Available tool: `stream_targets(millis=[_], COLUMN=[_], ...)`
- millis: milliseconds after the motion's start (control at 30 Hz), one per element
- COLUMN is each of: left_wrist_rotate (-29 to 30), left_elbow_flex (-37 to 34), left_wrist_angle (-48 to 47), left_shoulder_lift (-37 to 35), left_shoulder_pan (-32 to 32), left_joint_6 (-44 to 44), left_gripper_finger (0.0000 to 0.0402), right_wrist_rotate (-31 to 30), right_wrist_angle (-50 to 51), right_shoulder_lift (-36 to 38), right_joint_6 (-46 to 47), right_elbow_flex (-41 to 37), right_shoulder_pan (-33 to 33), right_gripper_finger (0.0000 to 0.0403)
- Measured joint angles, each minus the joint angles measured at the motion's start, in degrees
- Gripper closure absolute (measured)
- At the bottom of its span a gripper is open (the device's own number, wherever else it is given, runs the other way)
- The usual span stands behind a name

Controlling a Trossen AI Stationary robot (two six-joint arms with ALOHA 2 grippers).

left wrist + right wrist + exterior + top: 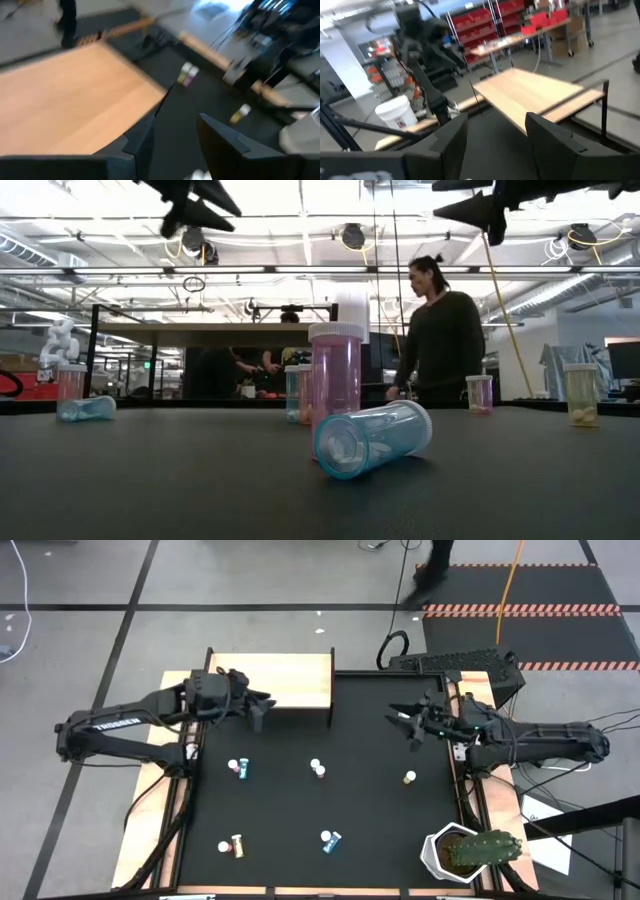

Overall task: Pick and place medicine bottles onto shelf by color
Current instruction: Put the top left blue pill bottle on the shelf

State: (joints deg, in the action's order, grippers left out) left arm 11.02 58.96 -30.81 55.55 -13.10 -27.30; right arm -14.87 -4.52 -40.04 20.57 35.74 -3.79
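Note:
Several small white-capped medicine bottles are scattered on the black mat: a blue and red one (pixel 240 769), two at the middle (pixel 318 769), a yellow one (pixel 409 777), a tan one (pixel 234 846) and a blue one (pixel 330 839) lying on its side (pixel 372 440). A pink bottle (pixel 335 375) stands upright behind it. The pale-wood shelf (pixel 270 680) stands at the far left with nothing on its top. My left gripper (pixel 262 706) hovers open by the shelf's near edge. My right gripper (pixel 400 720) hovers open above the mat's far right (pixel 495 135). Neither holds anything.
A white pot with a green cactus (pixel 465 852) stands at the near right corner. Pale wooden strips (pixel 150 840) line the mat's sides. A person (pixel 440 330) stands beyond the far edge. Both grippers hang high above the bottles (pixel 195 205) (pixel 480 210).

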Motion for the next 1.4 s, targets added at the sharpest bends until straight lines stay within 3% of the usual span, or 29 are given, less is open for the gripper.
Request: stream_targets(millis=[133, 233, 400, 567, 700, 800, 967, 1133, 1400], left_wrist_rotate=[3.0, 4.1, 8.4, 6.6, 3.8, 2.5, -4.5, -5.8, -8.8], left_elbow_flex=[5.6, 7.4, 6.2, 3.3, 0.0, -4.9, -11.1, -13.8, -15.8], left_wrist_angle=[-16.3, -23.0, -33.0, -40.6, -43.2, -42.9, -42.6, -40.6, -35.7], left_shoulder_lift=[-0.1, -0.1, -0.2, 0.0, -0.1, 0.0, 0.2, 1.7, 10.2], left_shoulder_pan=[0.0, 0.0, -0.1, 0.3, 2.1, 4.8, 6.5, 7.2, 8.7], left_joint_6=[-4.8, -6.5, -12.6, -20.1, -24.8, -28.5, -32.7, -33.1, -26.9], left_gripper_finger=[0.025, 0.0249, 0.0249, 0.0249, 0.0249, 0.0249, 0.0249, 0.0246, 0.0174], right_wrist_rotate=[-1.9, -2.9, -2.4, 2.5, 7.8, 11.9, 11.4, 10.4, 10.5], right_wrist_angle=[1.0, 3.0, 12.8, 25.7, 25.6, 20.9, 18.1, 22.2, 24.8], right_shoulder_lift=[-5.5, -9.7, -17.1, -23.4, -26.4, -26.7, -26.7, -26.8, -27.1], right_joint_6=[1.8, 3.5, 6.3, 10.2, 8.4, 0.4, 2.5, 5.7, 7.0], right_elbow_flex=[1.1, 3.6, 11.4, 23.0, 27.5, 27.4, 27.3, 27.3, 27.3], right_shoulder_pan=[0.0, 0.0, 0.1, 0.1, 0.1, 0.1, -0.4, -2.3, -2.6], right_gripper_finger=[0.0226, 0.0232, 0.0233, 0.0234, 0.0234, 0.0234, 0.0234, 0.0233, 0.0183])
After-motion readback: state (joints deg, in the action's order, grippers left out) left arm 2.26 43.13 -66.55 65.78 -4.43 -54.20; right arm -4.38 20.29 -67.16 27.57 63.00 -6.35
